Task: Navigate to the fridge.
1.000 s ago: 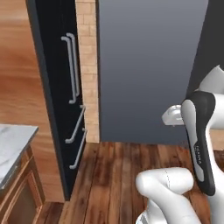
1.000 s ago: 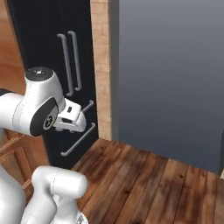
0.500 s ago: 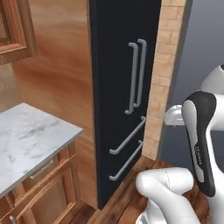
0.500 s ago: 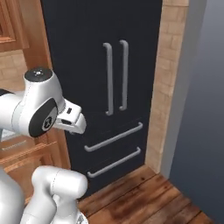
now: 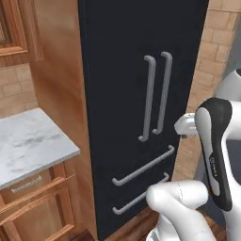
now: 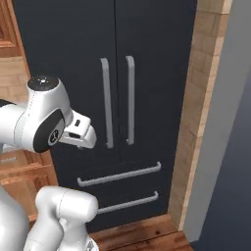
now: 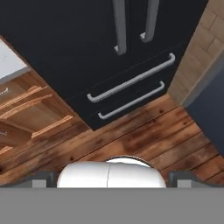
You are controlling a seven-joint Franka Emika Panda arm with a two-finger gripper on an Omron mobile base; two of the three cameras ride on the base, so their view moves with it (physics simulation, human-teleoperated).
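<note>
The fridge stands closed straight ahead of the gripper, its drawer handles just below; the gripper is open

The left base view looks from behind the arm, slantwise and close, at the fridge, with a marble counter left of it. The right base view faces the same fridge nearly square-on. The hand view tilts down at the fridge's drawer handles and the wood floor below it.
</note>
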